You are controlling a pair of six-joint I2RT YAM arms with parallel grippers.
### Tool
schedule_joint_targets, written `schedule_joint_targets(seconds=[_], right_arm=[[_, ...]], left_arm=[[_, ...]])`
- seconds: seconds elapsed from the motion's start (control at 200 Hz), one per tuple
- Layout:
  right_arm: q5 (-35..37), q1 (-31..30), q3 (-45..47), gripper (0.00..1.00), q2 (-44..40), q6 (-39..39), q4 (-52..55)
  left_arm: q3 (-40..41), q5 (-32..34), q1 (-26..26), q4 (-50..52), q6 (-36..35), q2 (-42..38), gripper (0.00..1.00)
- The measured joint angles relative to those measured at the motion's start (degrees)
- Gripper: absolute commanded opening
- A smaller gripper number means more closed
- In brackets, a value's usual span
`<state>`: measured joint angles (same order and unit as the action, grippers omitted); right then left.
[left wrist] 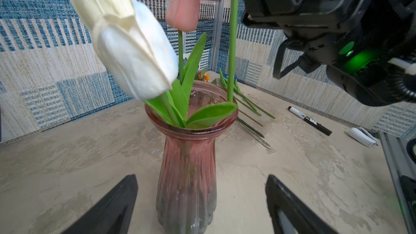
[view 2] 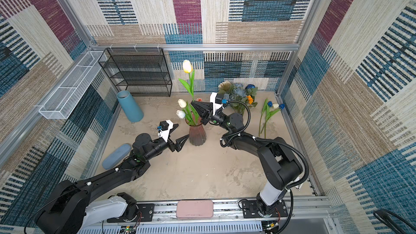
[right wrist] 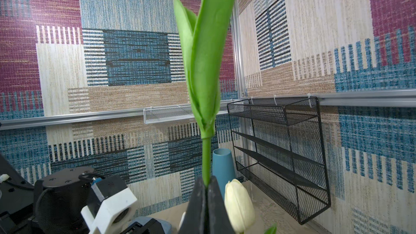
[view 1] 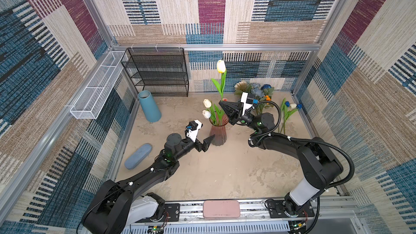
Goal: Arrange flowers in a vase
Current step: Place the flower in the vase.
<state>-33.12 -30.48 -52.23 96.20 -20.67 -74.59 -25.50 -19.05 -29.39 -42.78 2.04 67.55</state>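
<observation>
A pink ribbed glass vase [view 1: 218, 134] [view 2: 197, 135] [left wrist: 186, 165] stands mid-table and holds two white tulips [view 1: 207, 103] [left wrist: 135, 48] and a pink tulip [left wrist: 183, 7]. My right gripper [view 1: 221, 102] [view 2: 193, 102] [right wrist: 206, 183], just above the vase, is shut on the green stem of a yellow-white tulip [view 1: 221, 66] [view 2: 187, 66]. That tulip stands upright, and its stem [left wrist: 231, 41] reaches down to the vase mouth. My left gripper [view 1: 208, 131] [view 2: 182, 132] [left wrist: 201, 177] is open at the vase's left side, its fingers apart from the glass. More flowers [view 1: 254, 91] lie at the back right.
Blue and white tulips [view 1: 291, 106] lie on the right. A blue cylinder vase [view 1: 149, 106], a black mesh shelf [view 1: 157, 70] and a white wire basket [view 1: 96, 88] fill the back left. A blue-grey case [view 1: 138, 156] lies left, a marker [left wrist: 309, 120] right.
</observation>
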Motion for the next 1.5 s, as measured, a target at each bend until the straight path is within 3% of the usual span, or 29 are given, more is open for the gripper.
schedule_joint_targets(seconds=[0.376,0.486,0.646,0.972,1.147,1.298,1.503], right_arm=[[1.62,-0.04,4.28,0.0,0.83,6.36,0.55],[1.6,-0.04,6.23,0.04,-1.07,8.9,1.7],[1.55,-0.04,7.58,0.26,-2.95,11.78,5.35],[2.89,-0.09,7.26,0.45,-5.4,14.19,13.94],[5.64,-0.09,2.47,0.54,-8.26,15.5,21.99],[6.99,-0.09,0.31,0.75,-12.66,17.75,30.58],[11.23,-0.09,-6.08,0.88,-19.04,20.0,43.91]], left_arm=[[0.24,-0.59,0.0,1.03,-0.74,-0.76,0.92],[0.33,-0.57,0.0,1.03,-0.74,-0.72,0.92],[0.61,-0.57,0.0,0.92,-0.72,0.17,0.92],[0.74,-0.61,0.0,0.07,-0.7,0.76,0.92],[0.74,-0.61,0.0,0.2,-0.72,0.13,0.92],[0.74,-0.61,0.0,0.42,-0.74,-0.11,0.92],[0.74,-0.79,0.0,0.57,-0.9,-0.96,0.94]])
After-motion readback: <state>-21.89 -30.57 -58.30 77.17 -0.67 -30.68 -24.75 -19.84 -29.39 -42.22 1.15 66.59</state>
